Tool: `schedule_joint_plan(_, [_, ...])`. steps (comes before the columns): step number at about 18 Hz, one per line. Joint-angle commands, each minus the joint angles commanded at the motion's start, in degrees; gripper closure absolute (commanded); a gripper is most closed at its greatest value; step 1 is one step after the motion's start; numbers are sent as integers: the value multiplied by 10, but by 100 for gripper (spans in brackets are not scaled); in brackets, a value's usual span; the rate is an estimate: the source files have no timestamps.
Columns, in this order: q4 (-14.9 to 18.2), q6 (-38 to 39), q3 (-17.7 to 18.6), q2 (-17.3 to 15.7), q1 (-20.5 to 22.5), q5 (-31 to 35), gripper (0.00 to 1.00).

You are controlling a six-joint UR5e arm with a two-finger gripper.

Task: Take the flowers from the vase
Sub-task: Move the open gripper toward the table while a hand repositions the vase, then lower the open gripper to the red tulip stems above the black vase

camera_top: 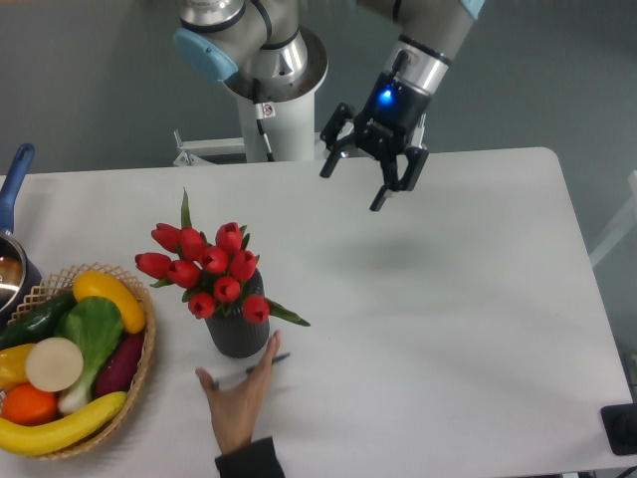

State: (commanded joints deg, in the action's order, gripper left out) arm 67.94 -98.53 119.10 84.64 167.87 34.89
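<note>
The flowers, a bunch of red tulip buds with green stems and leaves, stand in the vase, a small dark ribbed cylinder at the left-centre of the white table. My gripper hangs open above the table's far middle, up and to the right of the flowers and well apart from them. Its fingers are spread with nothing between them.
A person's hand reaches in from the front edge and touches the vase's base. A wicker basket of fruit and vegetables sits at the front left. A pot with a blue handle is at the left edge. The robot base stands behind the table.
</note>
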Motion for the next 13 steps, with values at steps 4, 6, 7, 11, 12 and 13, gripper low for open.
schedule_joint_plan(4, [4, 1, 5, -7, 18, 19, 0])
schedule_joint_plan(6, [4, 1, 5, -6, 19, 0, 0])
schedule_joint_plan(7, [4, 2, 6, -5, 20, -16, 0])
schedule_joint_plan(11, [2, 27, 6, -3, 15, -37, 0])
schedule_joint_plan(12, [-1, 32, 5, -2, 12, -44, 0])
schedule_joint_plan(13, [-3, 36, 5, 2, 11, -57, 0])
